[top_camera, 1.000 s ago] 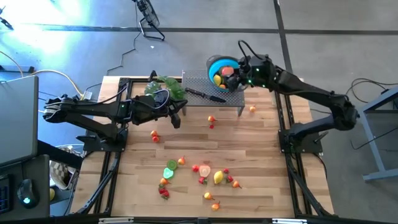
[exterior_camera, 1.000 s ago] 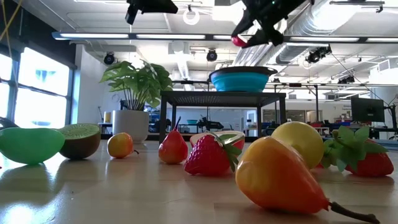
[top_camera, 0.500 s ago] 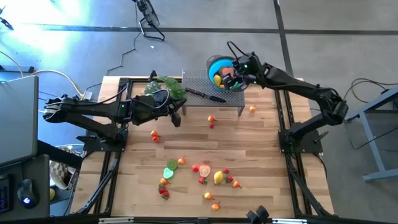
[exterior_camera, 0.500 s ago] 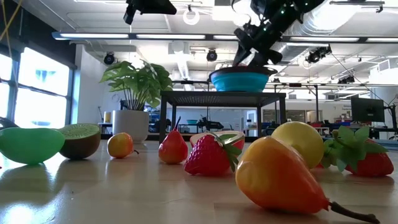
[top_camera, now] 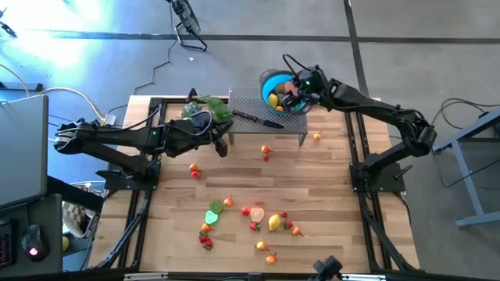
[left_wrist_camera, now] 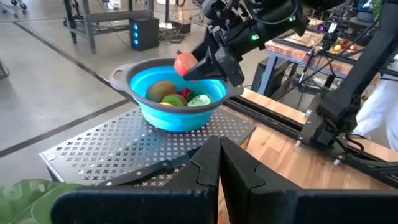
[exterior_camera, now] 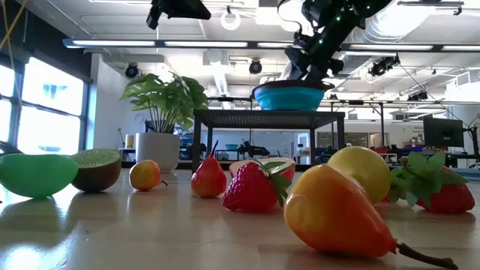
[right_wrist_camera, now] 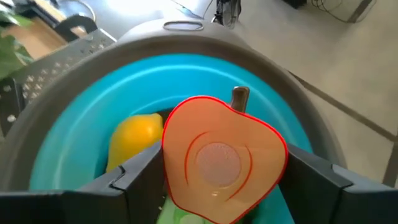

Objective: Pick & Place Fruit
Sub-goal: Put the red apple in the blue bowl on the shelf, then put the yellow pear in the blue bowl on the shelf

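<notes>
My right gripper (right_wrist_camera: 224,186) hangs over the blue bowl (right_wrist_camera: 81,118) on the metal rack (top_camera: 269,125) at the table's far side, shut on an orange-red fruit half (right_wrist_camera: 224,155) with a brown stem. A yellow lemon (right_wrist_camera: 134,140) and other fruit lie in the bowl (left_wrist_camera: 168,106). Several small fruits (top_camera: 250,218) are scattered on the wooden table toward its near edge. My left gripper (left_wrist_camera: 219,168) is shut on nothing, and hovers (top_camera: 221,144) in front of the rack's left end. My right gripper pinches the fruit half by its two opposite side edges (right_wrist_camera: 171,162) between its two fingers (right_wrist_camera: 140,174), the flat cut face turned toward the wrist. The fingers slant down from the table's right side. The fruit (left_wrist_camera: 185,62) hangs clear above the bowl's inside.
A black-handled knife (top_camera: 258,119) lies on the rack beside the bowl. A leafy green plant (top_camera: 207,109) stands at the rack's left end. Two small fruits (top_camera: 266,150) lie just in front of the rack, another (top_camera: 317,137) at its right.
My right gripper has carried the fruit half toward the table's far edge and down, over the bowl, tipping and rolling as it went. It stays shut on the fruit, which now hangs lower, just above the bowl's rim.
</notes>
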Robot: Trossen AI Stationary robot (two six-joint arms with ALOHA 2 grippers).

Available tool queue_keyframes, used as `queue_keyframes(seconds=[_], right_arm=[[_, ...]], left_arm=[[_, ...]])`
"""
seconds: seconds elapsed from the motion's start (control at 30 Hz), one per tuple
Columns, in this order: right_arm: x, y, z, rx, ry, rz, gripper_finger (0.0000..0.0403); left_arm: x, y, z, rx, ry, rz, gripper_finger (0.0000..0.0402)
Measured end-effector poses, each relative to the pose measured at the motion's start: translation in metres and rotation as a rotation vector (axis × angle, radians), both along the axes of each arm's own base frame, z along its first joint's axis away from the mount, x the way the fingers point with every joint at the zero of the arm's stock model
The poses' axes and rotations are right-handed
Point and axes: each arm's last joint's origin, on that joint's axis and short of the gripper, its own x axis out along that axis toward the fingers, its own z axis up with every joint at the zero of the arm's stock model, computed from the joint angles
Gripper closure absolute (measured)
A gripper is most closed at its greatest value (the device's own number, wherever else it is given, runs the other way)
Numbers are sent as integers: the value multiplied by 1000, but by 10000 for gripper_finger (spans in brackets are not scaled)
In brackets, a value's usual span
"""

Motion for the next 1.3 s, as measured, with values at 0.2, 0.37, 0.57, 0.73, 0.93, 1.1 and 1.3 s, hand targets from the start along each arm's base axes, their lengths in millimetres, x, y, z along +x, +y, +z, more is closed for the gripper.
queue_keyframes(seconds=[0.2,0.37,0.57,0.73,0.93,1.1,1.3], right_arm=[[1,2,-1,-24,48,43,137],[1,2,-1,-40,75,66,141],[0,2,-2,-35,89,67,136],[2,2,-7,-18,102,79,137],[7,1,-16,54,100,142,112],[9,2,-17,42,106,133,106],[5,4,-6,-18,84,128,110]], left_arm=[[0,0,0,0,0,0,396],[0,0,0,0,0,0,396],[0,0,0,0,0,0,396],[0,0,0,0,0,0,396],[0,0,0,0,0,0,396],[0,0,0,0,1,0,396],[0,0,0,0,1,0,396]])
